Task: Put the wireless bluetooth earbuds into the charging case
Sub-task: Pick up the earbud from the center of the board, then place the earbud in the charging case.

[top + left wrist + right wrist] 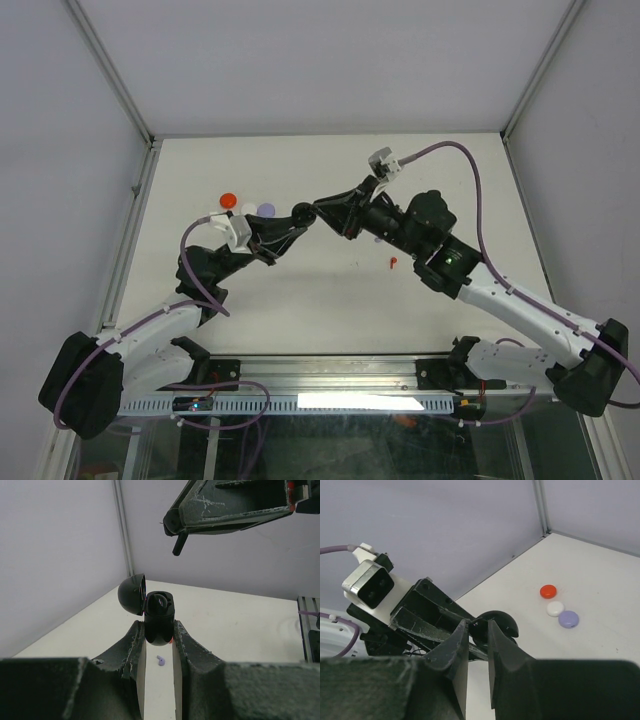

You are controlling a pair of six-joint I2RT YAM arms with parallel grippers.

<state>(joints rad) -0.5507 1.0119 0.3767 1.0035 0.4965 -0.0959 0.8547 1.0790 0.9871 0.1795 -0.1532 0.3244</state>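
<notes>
My left gripper (159,632) is shut on the black charging case (159,607), which it holds above the table with the round lid (132,594) swung open to the left. Just above the case hangs my right gripper (171,522), shut on a black earbud (180,542) whose stem points down, clear of the case. From the top, both gripper tips meet at mid-table: left gripper (298,214), right gripper (326,208). A lavender earbud (160,660) lies on the table below the case. A red earbud (392,263) lies to the right.
Three small round discs sit in a row at the back left: red (229,199), white (248,208) and lavender (266,211). The enclosure's walls border the table on the left, back and right.
</notes>
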